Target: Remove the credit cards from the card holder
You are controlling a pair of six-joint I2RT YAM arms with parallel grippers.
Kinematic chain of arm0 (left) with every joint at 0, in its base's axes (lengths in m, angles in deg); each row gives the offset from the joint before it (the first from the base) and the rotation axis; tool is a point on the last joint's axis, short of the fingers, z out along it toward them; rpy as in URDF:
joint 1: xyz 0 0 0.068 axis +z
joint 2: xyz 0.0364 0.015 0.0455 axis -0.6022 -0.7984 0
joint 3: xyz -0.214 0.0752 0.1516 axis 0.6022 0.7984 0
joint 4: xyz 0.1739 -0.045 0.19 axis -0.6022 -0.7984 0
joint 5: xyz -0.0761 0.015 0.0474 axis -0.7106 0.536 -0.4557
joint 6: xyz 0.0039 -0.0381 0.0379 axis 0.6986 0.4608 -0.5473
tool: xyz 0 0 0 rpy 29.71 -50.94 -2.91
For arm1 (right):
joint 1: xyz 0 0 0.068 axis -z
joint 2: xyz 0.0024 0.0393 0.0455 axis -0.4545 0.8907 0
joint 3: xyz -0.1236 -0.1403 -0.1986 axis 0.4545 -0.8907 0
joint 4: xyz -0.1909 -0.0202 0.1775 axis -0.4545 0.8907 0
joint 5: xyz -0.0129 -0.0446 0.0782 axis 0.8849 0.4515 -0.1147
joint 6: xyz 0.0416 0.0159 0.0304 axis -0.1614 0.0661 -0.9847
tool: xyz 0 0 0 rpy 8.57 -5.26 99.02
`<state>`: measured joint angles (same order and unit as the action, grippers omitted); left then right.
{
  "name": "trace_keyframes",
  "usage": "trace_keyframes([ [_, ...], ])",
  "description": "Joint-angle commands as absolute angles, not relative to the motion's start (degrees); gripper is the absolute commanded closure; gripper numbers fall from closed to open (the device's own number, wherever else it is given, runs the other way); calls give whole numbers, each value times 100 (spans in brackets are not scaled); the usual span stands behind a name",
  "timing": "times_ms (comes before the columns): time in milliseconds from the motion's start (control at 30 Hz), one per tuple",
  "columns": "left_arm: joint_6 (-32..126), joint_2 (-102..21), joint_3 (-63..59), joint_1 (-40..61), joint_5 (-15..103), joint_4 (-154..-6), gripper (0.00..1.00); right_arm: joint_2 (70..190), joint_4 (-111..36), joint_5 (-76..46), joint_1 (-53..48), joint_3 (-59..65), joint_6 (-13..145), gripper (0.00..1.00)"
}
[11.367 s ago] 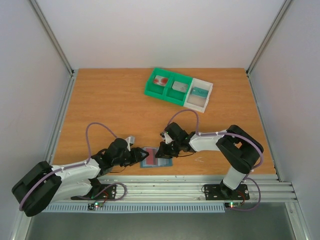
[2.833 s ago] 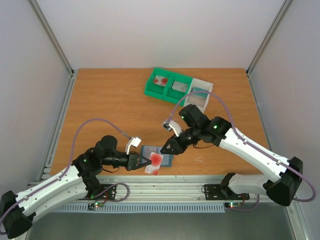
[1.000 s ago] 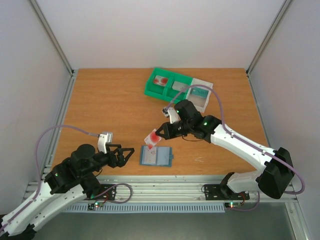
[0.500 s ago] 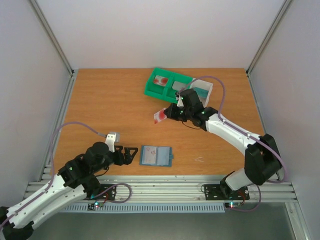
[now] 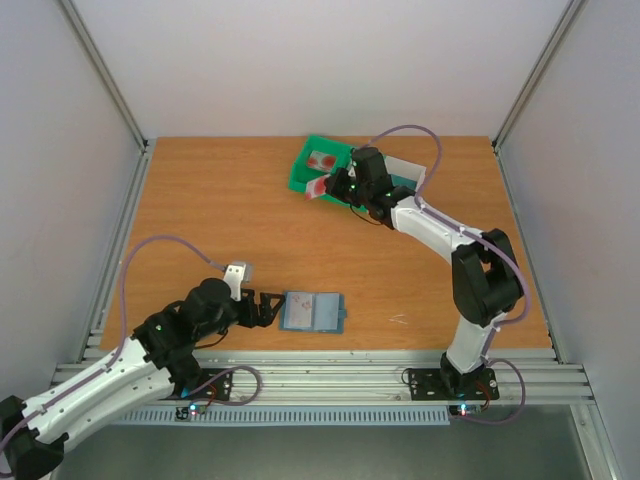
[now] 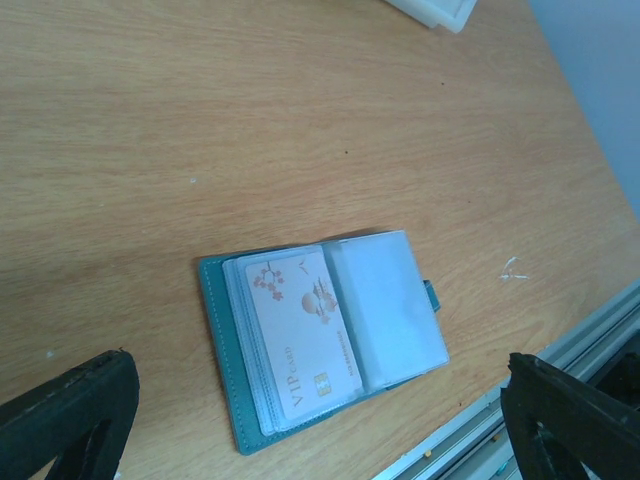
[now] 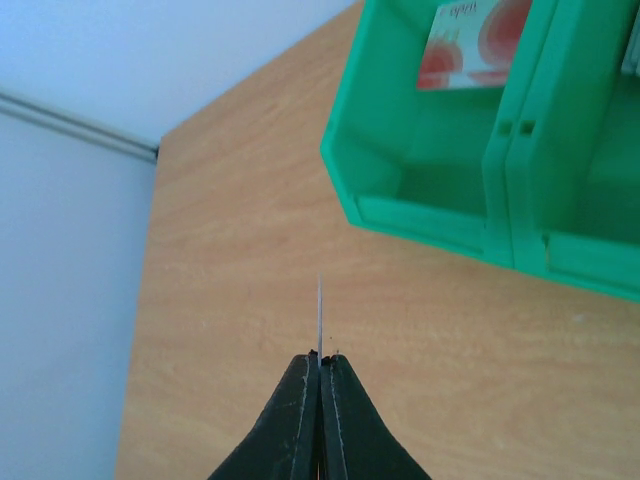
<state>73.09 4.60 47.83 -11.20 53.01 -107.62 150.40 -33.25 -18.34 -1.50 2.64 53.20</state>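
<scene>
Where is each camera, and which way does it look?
Top: high behind, looking down at the table; left arm and right arm show.
Left wrist: looks down at the open card holder; open left fingers at the corners.
Right wrist: looks past shut right fingers pinching a card, toward the green tray.
Shared: top also sees card holder and green tray.

Card [image 7: 320,310] (edge-on at wrist) hides its face.

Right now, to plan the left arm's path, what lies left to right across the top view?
Black left gripper, jaws open → flat blue-grey bifold card holder → white tray compartment.
</scene>
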Motion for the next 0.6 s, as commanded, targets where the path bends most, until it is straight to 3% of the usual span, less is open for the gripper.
trace_keyframes([
  [0,7183,429,4918,-1114,5232,-10181,1,15485,-3543,-1421,-25,852,5187,99],
  [567,7407,666,5260,-1118,5232,-9832,1,17793,-2782,-974,231,3558,5127,99],
])
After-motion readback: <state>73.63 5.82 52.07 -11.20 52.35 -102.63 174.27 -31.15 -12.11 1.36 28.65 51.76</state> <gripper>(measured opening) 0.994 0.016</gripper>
